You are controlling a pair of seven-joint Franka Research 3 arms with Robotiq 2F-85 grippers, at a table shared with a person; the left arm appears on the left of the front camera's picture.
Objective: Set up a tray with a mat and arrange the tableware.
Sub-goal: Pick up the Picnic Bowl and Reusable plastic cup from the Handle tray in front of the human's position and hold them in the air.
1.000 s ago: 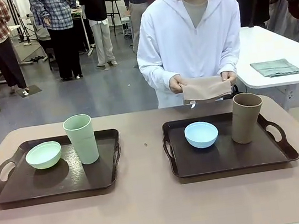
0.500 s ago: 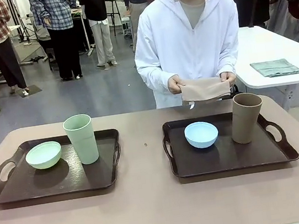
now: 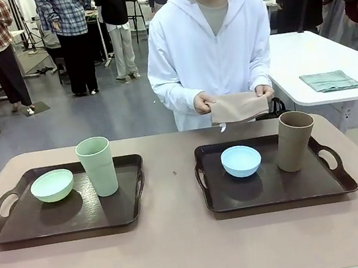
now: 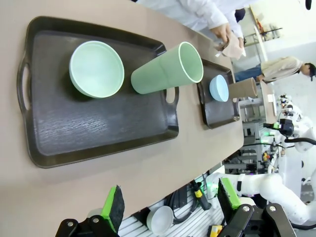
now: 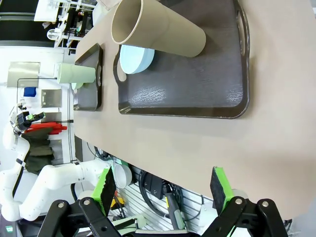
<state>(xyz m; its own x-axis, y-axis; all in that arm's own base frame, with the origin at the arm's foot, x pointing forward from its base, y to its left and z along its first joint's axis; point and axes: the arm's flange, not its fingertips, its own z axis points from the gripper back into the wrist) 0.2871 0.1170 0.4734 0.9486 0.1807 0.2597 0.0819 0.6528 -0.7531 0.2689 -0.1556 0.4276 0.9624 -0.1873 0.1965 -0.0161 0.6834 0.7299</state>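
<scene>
person at the far side has shifted toward the robot's left since the earlier frame, and the folded tan mat (image 3: 238,107) in the person's hands (image 3: 201,103) went along; it is held off the bench, beyond the far edge. trays and tableware sit as before.

left gripper (image 4: 171,200): fingers spread wide, nothing between them, hanging off the near edge of the bench (image 3: 182,253). left tray (image 4: 98,128) lies ahead of it, well apart, carrying the pale green bowl (image 4: 97,68) and the pale green tumbler (image 4: 165,75), which stand near each other but not touching.

right gripper (image 5: 164,183): also spread and empty, at the near edge. right tray (image 5: 197,84) lies ahead, well apart, with the light blue bowl (image 5: 136,58) toward its middle and the tan-brown tumbler (image 5: 163,29) toward its far right corner (front view shows a gap between the two).

surface: pinkish-tan bench top, both trays side by side with bare bench between them. room: grey floor, several people standing far back, a white table (image 3: 308,56) at the right with a folded grey-green cloth (image 3: 331,80) on it.

looks: both bowls small, shallow, matte. both tumblers tall, handleless, upright, widening a little toward the rim. trays dark brown with a wood-grain face and cut-out handles at each end.
</scene>
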